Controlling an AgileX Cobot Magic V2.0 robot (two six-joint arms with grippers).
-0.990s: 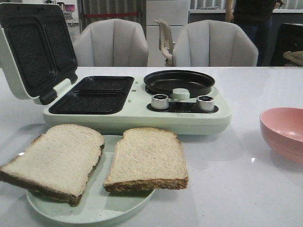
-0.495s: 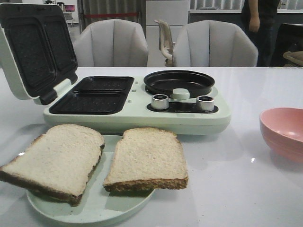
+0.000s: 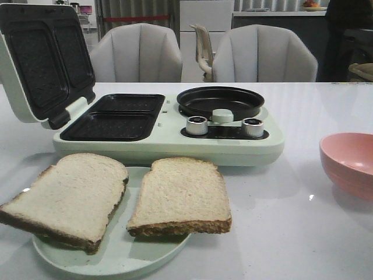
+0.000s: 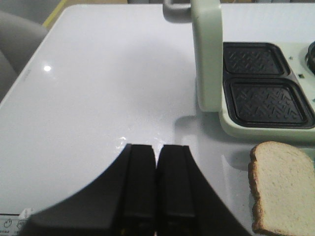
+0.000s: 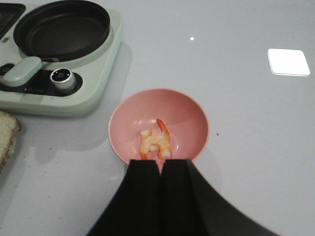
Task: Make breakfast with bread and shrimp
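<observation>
Two bread slices lie on a pale green plate (image 3: 116, 259) at the table's front: the left slice (image 3: 70, 195) and the right slice (image 3: 180, 195). One slice also shows in the left wrist view (image 4: 285, 187). The shrimp (image 5: 156, 141) lie in a salmon-pink bowl (image 5: 184, 110), which stands at the right edge of the front view (image 3: 349, 163). My left gripper (image 4: 156, 147) is shut and empty above bare table, left of the bread. My right gripper (image 5: 160, 162) is shut and empty, high above the table, on the near side of the bowl. Neither gripper shows in the front view.
A pale green breakfast maker (image 3: 169, 137) stands behind the plate, its lid (image 3: 44, 58) open, with two black sandwich plates (image 3: 116, 116), a round black pan (image 3: 220, 102) and two knobs (image 3: 197, 125). Two grey chairs (image 3: 140, 52) stand behind the table.
The table's things have not moved, but both grippers have moved a little and turned. A person in the background has walked off to the right.
</observation>
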